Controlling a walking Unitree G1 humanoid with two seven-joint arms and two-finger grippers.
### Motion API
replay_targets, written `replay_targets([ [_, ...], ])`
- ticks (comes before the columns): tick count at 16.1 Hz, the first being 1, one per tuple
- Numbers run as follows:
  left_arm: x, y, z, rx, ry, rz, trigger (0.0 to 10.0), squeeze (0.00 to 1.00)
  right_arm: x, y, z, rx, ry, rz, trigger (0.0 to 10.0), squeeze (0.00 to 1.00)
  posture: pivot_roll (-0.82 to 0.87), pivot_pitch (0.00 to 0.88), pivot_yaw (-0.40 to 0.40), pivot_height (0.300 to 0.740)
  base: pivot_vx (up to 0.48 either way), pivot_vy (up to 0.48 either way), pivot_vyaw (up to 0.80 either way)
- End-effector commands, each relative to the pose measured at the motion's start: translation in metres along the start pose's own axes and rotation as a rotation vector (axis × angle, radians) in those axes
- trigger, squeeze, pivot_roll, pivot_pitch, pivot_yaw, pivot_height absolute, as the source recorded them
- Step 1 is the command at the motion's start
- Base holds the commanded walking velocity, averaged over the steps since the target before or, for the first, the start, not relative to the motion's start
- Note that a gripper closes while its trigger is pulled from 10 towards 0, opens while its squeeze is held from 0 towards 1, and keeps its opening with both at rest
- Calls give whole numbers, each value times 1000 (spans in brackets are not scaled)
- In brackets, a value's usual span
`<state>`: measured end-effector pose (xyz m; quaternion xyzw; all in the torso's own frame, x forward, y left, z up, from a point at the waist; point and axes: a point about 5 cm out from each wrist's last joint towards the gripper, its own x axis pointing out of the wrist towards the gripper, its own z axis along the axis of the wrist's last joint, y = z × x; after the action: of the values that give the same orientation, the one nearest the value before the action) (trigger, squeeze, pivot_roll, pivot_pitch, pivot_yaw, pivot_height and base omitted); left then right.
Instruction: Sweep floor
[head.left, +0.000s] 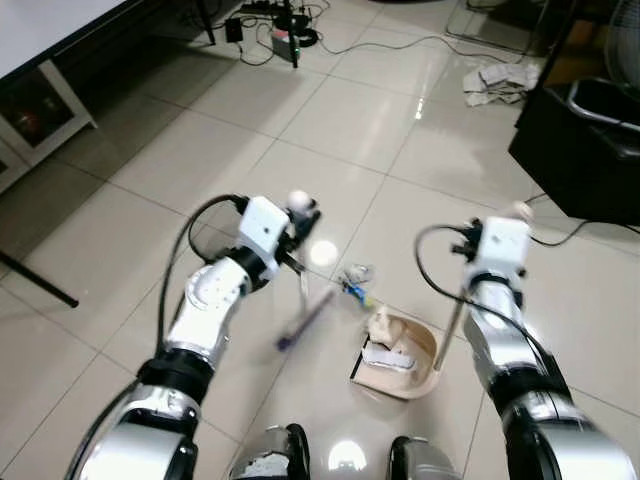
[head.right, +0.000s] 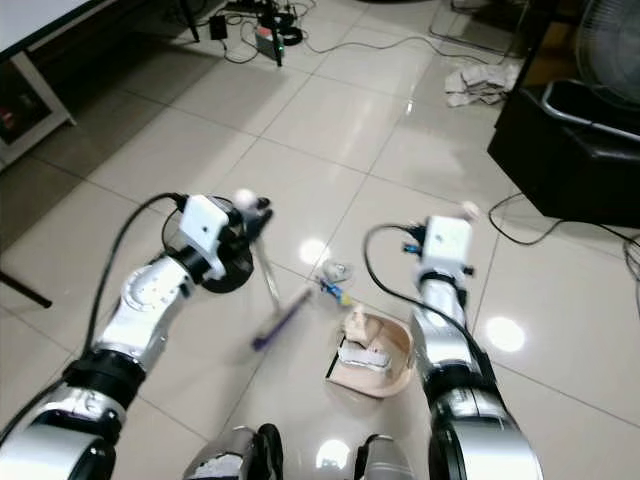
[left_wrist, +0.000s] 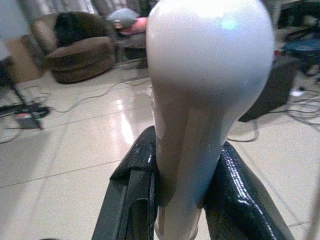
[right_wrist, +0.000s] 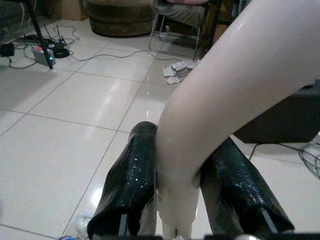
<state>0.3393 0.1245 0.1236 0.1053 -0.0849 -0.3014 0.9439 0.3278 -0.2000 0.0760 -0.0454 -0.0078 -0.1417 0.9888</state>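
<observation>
Left gripper (left_wrist: 182, 200): jaws pinched on the pale rounded top of the broom handle (head.left: 297, 200); both black fingers (left_wrist: 132, 195) press against its sides. The broom (head.left: 305, 320) slants down from that grip to the tiled floor (head.left: 330, 120), and its lower end is blurred, with a purple part near the floor.

Between the arms, on the floor: one small piece of crumpled litter (head.left: 355, 275) with a blue and yellow scrap just beside it.

One beige dustpan (head.left: 400, 355) sits on the floor just right of the broom's lower end, with crumpled white material lying in it.

Right gripper (right_wrist: 182, 200): jaws closed around the cream dustpan handle (head.left: 455, 320), one finger on each side. The handle rises from the pan's right edge to the gripper.

Counts: one broom, one dustpan, two grippers, both loaded.

Far floor: a power strip with cables (head.left: 285, 35) at upper left, a heap of crumpled cloth or paper (head.left: 500, 80) at upper right, a black box (head.left: 580, 150) at far right.

No readable writing or labels.
</observation>
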Motion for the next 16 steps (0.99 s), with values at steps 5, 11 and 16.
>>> replay_targets([
  [5,-14,12,-10,27,25,79,10000,0,-15,-39,5,24,-51,-44,10000,0,13,110,96,740,0,0,0],
  [11,-49,27,-17,65,49,193,10000,0,-41,-61,55,-13,-161,34,10000,0,-21,79,105,740,0,0,0],
  [16,-96,46,-23,59,111,397,10000,0,-50,-81,111,149,-228,4,10000,0,-55,47,115,740,0,0,0],
])
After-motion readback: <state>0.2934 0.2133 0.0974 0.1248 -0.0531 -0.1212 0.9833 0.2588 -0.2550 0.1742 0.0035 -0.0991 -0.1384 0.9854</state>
